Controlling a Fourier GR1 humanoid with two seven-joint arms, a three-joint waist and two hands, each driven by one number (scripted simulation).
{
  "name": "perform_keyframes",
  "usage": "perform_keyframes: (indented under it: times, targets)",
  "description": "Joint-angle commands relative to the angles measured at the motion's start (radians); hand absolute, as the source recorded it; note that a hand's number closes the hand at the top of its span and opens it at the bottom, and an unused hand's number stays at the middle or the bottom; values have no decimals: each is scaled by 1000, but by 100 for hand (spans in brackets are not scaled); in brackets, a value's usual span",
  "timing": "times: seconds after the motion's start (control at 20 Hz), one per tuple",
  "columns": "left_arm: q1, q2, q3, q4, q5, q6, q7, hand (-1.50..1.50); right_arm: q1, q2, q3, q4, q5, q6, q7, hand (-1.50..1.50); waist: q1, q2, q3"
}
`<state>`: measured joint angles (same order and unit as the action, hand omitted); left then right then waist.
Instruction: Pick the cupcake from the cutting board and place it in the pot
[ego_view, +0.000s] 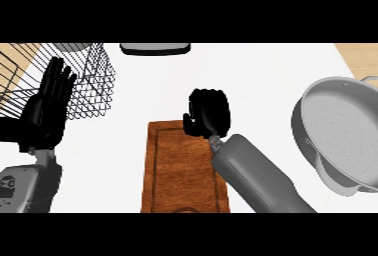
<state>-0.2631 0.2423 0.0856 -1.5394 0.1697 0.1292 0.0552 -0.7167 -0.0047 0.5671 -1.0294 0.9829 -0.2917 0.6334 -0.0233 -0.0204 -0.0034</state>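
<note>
The brown wooden cutting board (181, 170) lies lengthwise in the middle of the white counter. My right hand (209, 112) hangs over the board's far right corner, seen from its back, fingers curled downward. The cupcake shows nowhere on the board; it is hidden inside that curled hand. The grey pot (341, 131) stands at the right edge of the view, well to the right of the hand, its ribbed inside showing nothing in it. My left hand (46, 112) rests open at the left, fingers up, in front of the rack.
A black wire dish rack (88, 85) fills the far left corner behind my left hand. A grey flat object (155, 48) sits at the counter's far edge, in the middle. White counter lies between the board and the pot.
</note>
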Motion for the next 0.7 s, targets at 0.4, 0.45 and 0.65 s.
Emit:
perform_keyframes:
  times: [0.4, 0.45, 0.65]
  targets:
    - [24, -15, 6, 16, -17, 17, -29, 0, -85, -54, -72, -245, 491, 47, 649, 150, -22, 3, 2]
    - [17, 7, 26, 48, -11, -5, -51, 0, -69, -47, -82, -316, 500, 64, 659, 150, -30, 3, 2]
    - [21, 16, 27, -21, -4, 5, 1, 0, 140, -175, -124, -504, 519, 134, 608, 150, -34, -1, 4]
